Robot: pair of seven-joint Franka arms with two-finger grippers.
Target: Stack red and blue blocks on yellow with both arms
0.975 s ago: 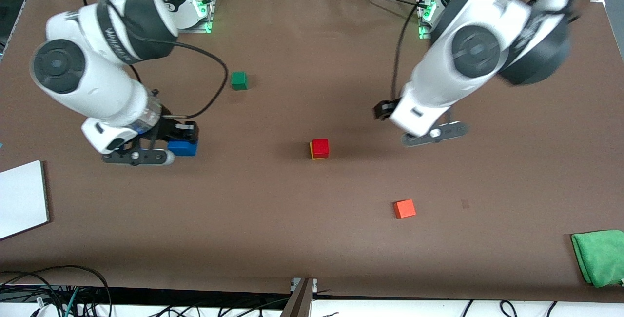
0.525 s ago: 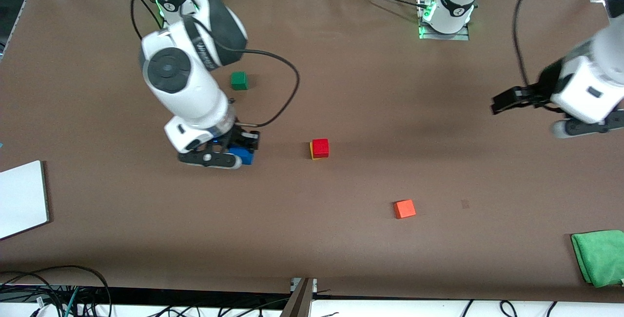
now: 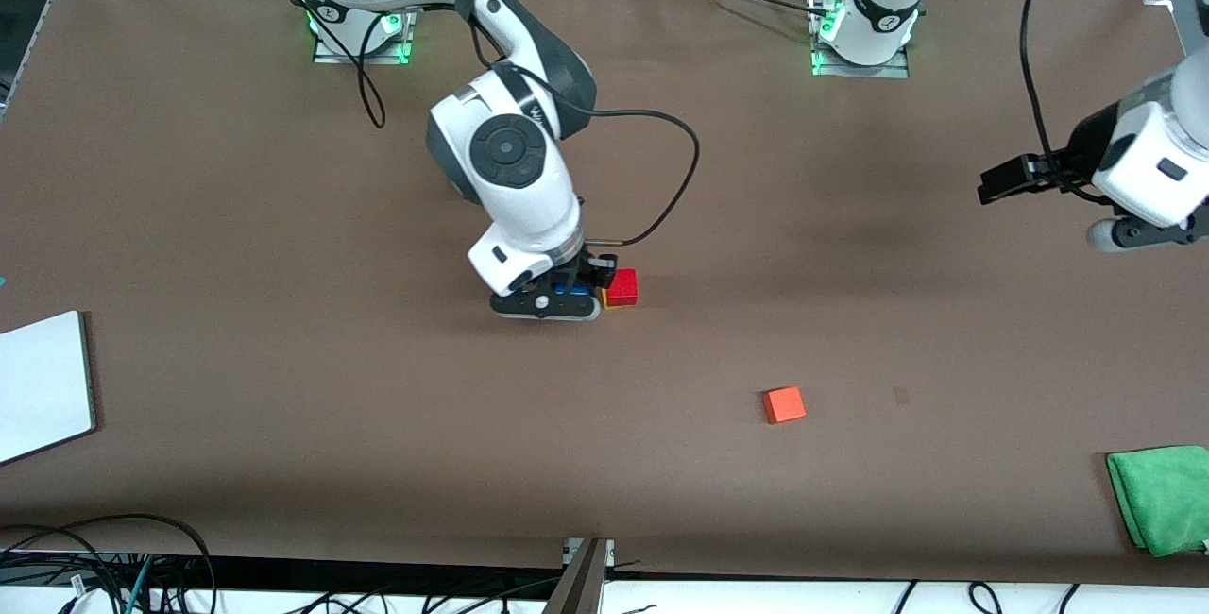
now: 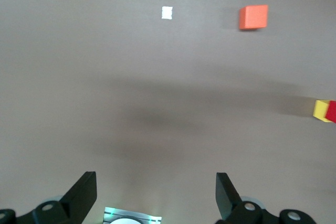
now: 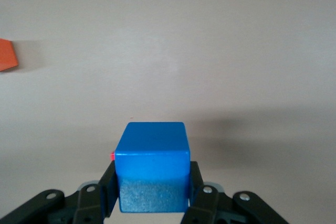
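Nearest the front camera, a folded green cloth (image 3: 1160, 499) lies on the brown tabletop (image 3: 378, 463) at my left arm's end. A white board (image 3: 42, 385) lies a little farther from the camera at my right arm's end. About as far away as the board, an orange cube (image 3: 784, 404) sits alone, well apart from everything else.

Farther than the orange cube, about midway between the two ends of the tabletop, the red block (image 3: 621, 285) sits on top of the yellow cube (image 3: 604, 301). Only a thin yellow edge shows beneath it. My left wrist view catches the pair side on, far off at the frame's edge.

My right gripper (image 3: 574, 290) hangs just beside that stack, on the side toward my right arm's end. Its jaws are clamped on the blue block (image 5: 152, 153), pressing on two opposite faces. The block is held level, above the tabletop. In my right wrist view a sliver of red peeks out at one edge of the blue block. I cannot tell whether blue and red touch.

My left arm waits. My left gripper (image 3: 1003, 181) is in the air over bare tabletop at my left arm's end, well apart from the stack. Its jaws stand wide apart with nothing between them.
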